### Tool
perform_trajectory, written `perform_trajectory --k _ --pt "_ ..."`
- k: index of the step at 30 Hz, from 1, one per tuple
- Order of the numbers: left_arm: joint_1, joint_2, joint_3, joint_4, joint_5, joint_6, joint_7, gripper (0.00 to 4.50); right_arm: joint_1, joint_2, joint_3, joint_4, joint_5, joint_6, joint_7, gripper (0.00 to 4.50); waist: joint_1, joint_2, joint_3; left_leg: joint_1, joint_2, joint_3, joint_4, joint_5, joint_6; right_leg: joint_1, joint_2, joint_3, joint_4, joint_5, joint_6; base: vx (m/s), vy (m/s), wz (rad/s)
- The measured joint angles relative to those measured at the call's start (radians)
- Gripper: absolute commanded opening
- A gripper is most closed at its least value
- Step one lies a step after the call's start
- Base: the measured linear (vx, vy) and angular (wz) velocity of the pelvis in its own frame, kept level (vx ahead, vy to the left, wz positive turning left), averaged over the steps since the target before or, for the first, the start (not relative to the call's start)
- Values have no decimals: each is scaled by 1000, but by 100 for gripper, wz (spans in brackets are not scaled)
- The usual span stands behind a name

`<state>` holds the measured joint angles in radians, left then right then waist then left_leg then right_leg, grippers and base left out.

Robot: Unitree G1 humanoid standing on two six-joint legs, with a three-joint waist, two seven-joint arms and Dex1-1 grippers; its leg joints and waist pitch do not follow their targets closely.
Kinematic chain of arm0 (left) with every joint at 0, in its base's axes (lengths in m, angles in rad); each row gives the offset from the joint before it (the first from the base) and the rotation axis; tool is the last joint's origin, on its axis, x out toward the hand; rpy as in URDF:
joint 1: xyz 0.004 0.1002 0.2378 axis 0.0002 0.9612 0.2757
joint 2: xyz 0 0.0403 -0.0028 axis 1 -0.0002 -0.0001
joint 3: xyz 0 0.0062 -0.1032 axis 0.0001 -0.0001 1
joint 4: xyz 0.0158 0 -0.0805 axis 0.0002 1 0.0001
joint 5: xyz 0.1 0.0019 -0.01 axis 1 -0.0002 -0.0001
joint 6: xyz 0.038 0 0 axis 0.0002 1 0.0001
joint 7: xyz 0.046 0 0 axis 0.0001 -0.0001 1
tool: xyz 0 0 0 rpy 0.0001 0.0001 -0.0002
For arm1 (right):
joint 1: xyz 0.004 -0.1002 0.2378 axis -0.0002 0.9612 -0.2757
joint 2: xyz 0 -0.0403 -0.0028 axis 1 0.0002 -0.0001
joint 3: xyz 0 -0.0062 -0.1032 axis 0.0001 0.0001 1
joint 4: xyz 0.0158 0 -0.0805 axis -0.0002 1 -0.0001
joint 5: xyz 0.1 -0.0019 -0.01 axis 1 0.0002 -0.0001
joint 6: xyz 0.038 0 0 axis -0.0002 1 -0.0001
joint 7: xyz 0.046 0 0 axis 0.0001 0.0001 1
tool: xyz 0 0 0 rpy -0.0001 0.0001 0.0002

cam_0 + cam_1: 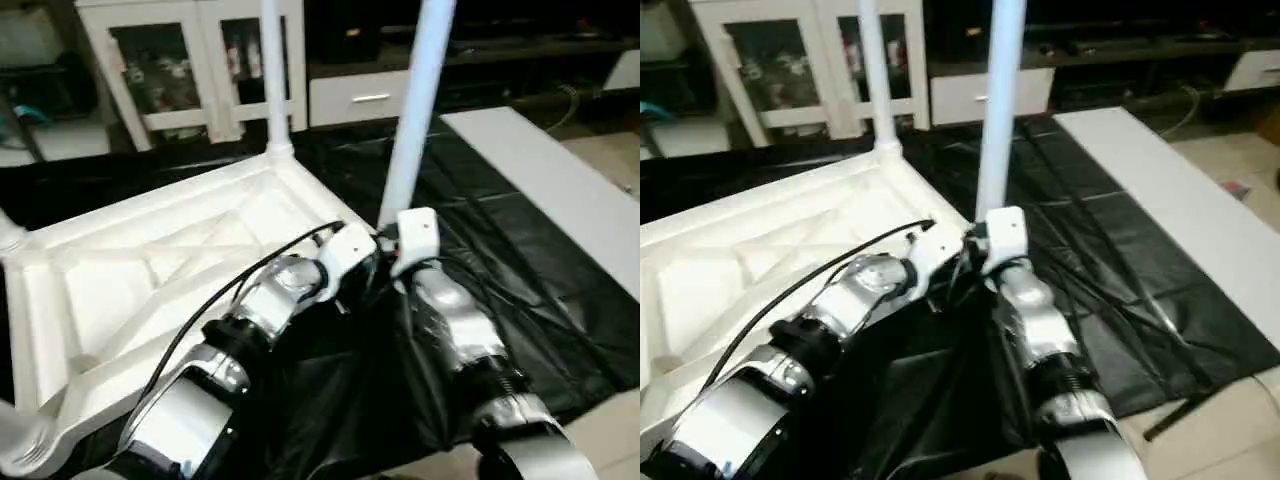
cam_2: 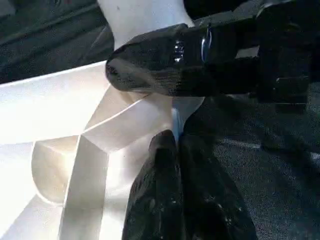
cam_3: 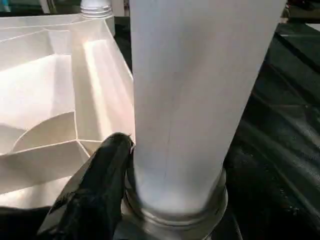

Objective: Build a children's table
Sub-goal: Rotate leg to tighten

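Note:
The white tabletop [image 1: 150, 270] lies upside down on black cloth, its X-ribs facing up. One white leg [image 1: 272, 70] stands upright in the far corner socket. A second leg [image 1: 415, 100] stands in the near right corner socket, and my right gripper [image 3: 175, 192] is shut around its base just above the collar. One black finger [image 3: 100, 185] presses against the tube; the other is hidden behind it. My left gripper [image 2: 177, 145] meets the same corner from the left, its fingers pressed together on the thin white rim beside the socket.
A flat plain white board [image 1: 560, 190] lies on the right over the black cloth [image 1: 480, 220]. A white glass-door cabinet [image 1: 190, 60] and a drawer unit [image 1: 360, 95] stand behind. Bare floor shows at the near right [image 1: 1230, 420].

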<state>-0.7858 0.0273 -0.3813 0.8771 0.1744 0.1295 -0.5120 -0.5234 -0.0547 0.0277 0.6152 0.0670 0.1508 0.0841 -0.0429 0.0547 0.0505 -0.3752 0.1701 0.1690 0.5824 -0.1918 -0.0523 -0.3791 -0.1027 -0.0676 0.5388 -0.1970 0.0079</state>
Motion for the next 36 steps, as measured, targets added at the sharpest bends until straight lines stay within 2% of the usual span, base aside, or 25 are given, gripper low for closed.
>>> perform_trajectory --k 2,4,5,7,8,10,13,15,16,17,18,21,27,32,36 --pt "-7 -2 -9 9 3 -32 -8 0 58 -30 12 -103 -3 22 24 331 15 0 0 -6 0 8 -4 0 0 -2 -4 2 1 7 -8 0 0 0" --pt "-9 6 -10 16 5 -69 -27 0 121 -72 33 -211 -1 67 78 354 26 0 0 -10 0 11 -3 15 20 -5 -5 2 3 38 -12 0 0 0" --pt "-9 10 -9 20 5 -86 -37 0 160 -104 48 -288 5 110 124 365 26 -1 0 -10 1 13 1 17 21 -5 -7 3 6 50 -11 0 0 0" --pt "-9 24 -9 24 5 -114 -53 0 205 -156 67 -381 19 160 198 371 26 -1 0 -9 1 14 -4 17 21 -7 -7 3 5 48 -8 0 0 0" --pt "-9 28 -9 31 5 -138 -63 0 249 -215 89 -468 39 191 260 371 26 0 0 -10 1 14 -6 17 21 -9 -7 3 5 46 -5 0 0 0" --pt "-9 41 -9 44 4 -182 -79 0 318 -304 114 -573 60 219 350 371 34 0 0 -10 2 14 -9 17 20 -9 -7 2 5 45 2 0 0 0" --pt "-10 54 -3 66 2 -234 -84 0 396 -375 129 -663 71 233 427 371 36 1 -1 -11 2 14 -12 17 20 -11 -6 2 5 47 8 0 0 0" --pt "-10 51 11 81 -2 -263 -80 0 413 -369 133 -692 73 242 431 371 37 3 -1 -13 2 14 -14 17 20 -15 -6 1 6 48 8 0 0 0" --pt "-10 47 11 83 -1 -271 -73 28 412 -359 131 -696 72 246 422 373 37 4 -2 -15 2 15 -14 17 20 -17 -6 2 6 48 8 0 0 0" --pt "-14 40 13 90 -1 -272 -68 28 412 -350 130 -703 70 255 414 373 39 5 -2 -16 2 15 -13 17 20 -18 -6 2 7 49 6 0 0 0" --pt "-17 28 25 100 -4 -272 -62 55 411 -341 130 -711 65 266 406 373 42 7 -3 -16 2 16 -13 17 20 -19 -7 2 7 50 4 0 0 0" --pt "-17 2 82 96 -55 -270 -39 69 407 -332 134 -730 60 299 394 373 50 7 -2 -19 2 20 -12 17 20 -21 -8 3 7 50 4 0 0 0" --pt "-15 48 146 -8 -110 -242 -40 124 411 -324 144 -777 72 342 395 373 49 6 -2 -19 3 25 -9 18 21 -22 -9 5 7 50 5 0 0 0" --pt "48 126 137 -168 -161 -125 -254 124 444 -348 159 -812 80 366 429 373 62 1 -1 -19 4 28 -9 20 25 -24 -9 7 9 48 7 0 0 0" --pt "134 206 65 -314 -214 4 -470 124 451 -376 157 -812 81 371 450 373 75 -1 1 -18 4 30 -6 19 24 -26 -9 10 16 47 7 0 0 0"
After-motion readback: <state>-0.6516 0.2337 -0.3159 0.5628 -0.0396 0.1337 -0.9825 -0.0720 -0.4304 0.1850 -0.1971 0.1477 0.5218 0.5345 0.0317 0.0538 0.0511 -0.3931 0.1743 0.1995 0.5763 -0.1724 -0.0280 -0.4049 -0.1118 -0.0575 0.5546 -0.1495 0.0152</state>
